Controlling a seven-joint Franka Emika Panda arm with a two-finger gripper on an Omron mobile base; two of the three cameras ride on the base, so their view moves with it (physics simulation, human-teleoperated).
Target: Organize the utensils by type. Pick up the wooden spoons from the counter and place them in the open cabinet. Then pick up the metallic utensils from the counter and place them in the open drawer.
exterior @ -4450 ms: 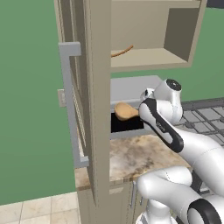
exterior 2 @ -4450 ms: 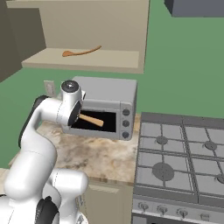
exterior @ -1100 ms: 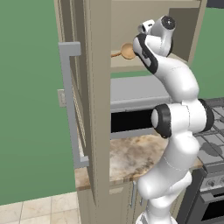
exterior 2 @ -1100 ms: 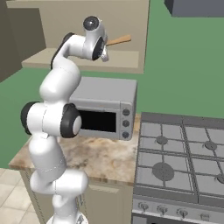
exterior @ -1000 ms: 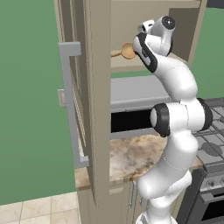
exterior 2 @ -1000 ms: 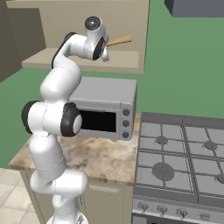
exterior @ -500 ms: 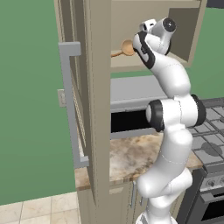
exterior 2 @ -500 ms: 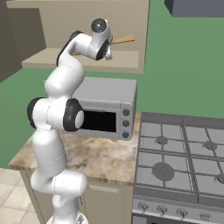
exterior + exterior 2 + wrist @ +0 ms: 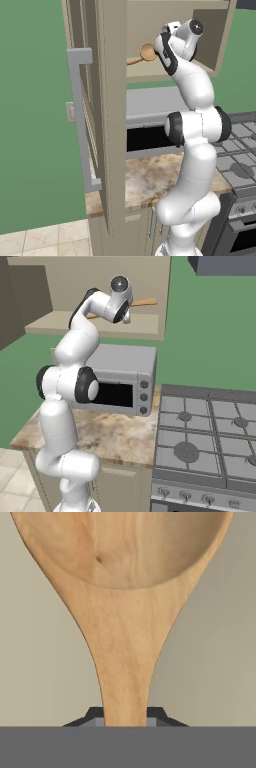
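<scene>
The arm is stretched up into the open cabinet (image 9: 210, 45), with the tool (image 9: 125, 714) clamped on the neck of the larger wooden spoon (image 9: 125, 607). In the hand view the spoon's handle rises straight out from between the two dark finger tips and widens into the round, pale bowl, which fills the top of the picture; the beige inner wall of the cabinet lies behind it.

In the left base view the round bowl of that spoon (image 9: 147, 51) shows just beside the white hand, on its side toward the cabinet door (image 9: 107, 100), above the front edge of the cabinet floor. A thin brown handle of the second wooden spoon (image 9: 134, 61) lies on the cabinet floor just under the bowl, near the door side.

In the right base view an orange-brown wooden end (image 9: 144, 302) juts out past the hand toward the cabinet's far side wall, held above the cabinet floor (image 9: 100, 323). Below stand the grey microwave (image 9: 125, 381) on the marbled table (image 9: 115, 438) and the stove (image 9: 210, 431) beside it.
</scene>
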